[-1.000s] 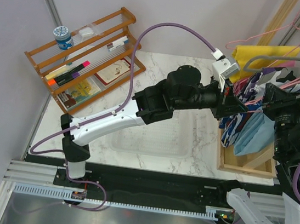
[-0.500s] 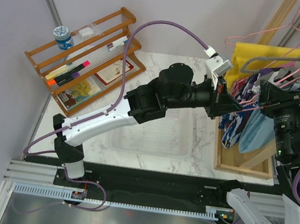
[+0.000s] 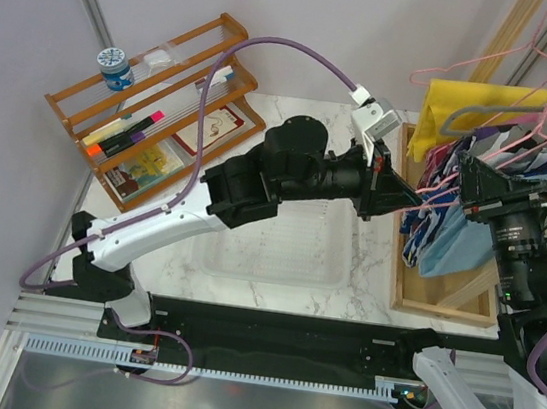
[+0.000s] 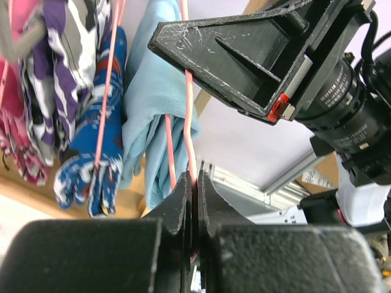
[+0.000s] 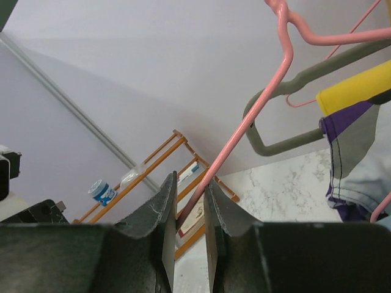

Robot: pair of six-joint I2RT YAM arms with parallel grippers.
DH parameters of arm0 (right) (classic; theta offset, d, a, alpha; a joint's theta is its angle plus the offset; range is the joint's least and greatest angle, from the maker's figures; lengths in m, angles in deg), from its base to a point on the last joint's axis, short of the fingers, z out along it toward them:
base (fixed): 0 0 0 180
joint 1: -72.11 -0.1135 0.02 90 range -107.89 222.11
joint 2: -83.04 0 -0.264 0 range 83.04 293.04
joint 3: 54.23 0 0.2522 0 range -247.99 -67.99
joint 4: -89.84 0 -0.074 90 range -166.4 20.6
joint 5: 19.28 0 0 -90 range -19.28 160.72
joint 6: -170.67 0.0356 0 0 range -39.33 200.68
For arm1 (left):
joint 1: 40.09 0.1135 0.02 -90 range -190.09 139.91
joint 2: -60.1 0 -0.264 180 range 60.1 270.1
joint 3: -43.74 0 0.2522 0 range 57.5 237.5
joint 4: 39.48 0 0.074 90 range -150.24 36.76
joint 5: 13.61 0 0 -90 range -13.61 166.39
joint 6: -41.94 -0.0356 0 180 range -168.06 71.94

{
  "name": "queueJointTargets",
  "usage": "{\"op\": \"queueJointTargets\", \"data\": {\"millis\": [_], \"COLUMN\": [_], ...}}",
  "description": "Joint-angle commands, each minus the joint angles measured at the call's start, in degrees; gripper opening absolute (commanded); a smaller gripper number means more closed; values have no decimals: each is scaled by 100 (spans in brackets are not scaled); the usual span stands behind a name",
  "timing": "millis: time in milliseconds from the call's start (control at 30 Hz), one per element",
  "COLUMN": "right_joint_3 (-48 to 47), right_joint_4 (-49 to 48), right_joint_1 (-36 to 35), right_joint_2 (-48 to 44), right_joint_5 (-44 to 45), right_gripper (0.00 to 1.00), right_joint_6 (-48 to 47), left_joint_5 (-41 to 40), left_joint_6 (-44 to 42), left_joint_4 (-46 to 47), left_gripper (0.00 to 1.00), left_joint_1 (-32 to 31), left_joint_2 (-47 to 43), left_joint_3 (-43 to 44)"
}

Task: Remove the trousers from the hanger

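Observation:
The light blue trousers (image 3: 454,251) hang folded over a pink wire hanger (image 3: 428,197) at the right, among other clothes. In the left wrist view the trousers (image 4: 156,73) drape over the hanger's wire (image 4: 189,122). My left gripper (image 3: 399,196) is shut on that wire, which is pinched between its jaws (image 4: 194,183). My right gripper (image 3: 466,182) sits just right of it on the same hanger. In the right wrist view the pink hanger wire (image 5: 244,131) runs slantwise between its narrowly parted jaws (image 5: 189,189) and touches both.
A clear plastic tray (image 3: 277,250) lies on the marble table below the left arm. A wooden rack (image 3: 155,108) with pens and cards stands at the back left. Yellow cloth (image 3: 478,105), a grey hanger (image 3: 493,110) and patterned clothes (image 3: 448,167) crowd the wooden stand (image 3: 442,302).
My left gripper has drawn back to the left with the hanger wire in it. The right gripper has followed leftward, and the trousers have swung left with them.

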Motion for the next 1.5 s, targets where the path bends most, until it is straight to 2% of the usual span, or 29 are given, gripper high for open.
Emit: {"op": "queueJointTargets", "data": {"millis": [0,167,433,633,900,1067,1200,1433,1467], "right_joint_3": [169,178,511,889,1575,1971,2462,2639,2639], "right_joint_4": [-737,-597,-579,-596,-676,-974,-1570,-1818,-1809], "right_joint_1": [-97,-89,-97,-88,-88,-80,-80,-80,-80], "right_joint_2": [-141,-88,-334,-483,-993,-1178,-1274,-1038,-1011], "right_joint_5": [-1280,-1762,-2282,-2958,-3240,-3459,-3706,-4189,-4207], "right_gripper": [0,0,0,0,0,0,0,0,0], "right_joint_6": [-15,37,520,1012,1601,2127,2717,2903,2894], "left_joint_5": [277,136,417,962,1437,1893,2000,2026,2026], "left_joint_6": [-15,-59,90,178,450,679,846,978,996], "left_joint_4": [45,1,-26,-17,229,466,686,941,950], "left_gripper": [2,2,2,2,2,2,2,2,5], "left_joint_1": [-86,-86,-86,-86,-94,-94,-94,-94,-94], "left_joint_2": [-600,-1127,-1813,-2297,-2991,-3176,-3378,-3756,-3774], "left_joint_3": [-322,-823,-1596,-2106,-3212,-3662,-3934,-4453,-4523]}}
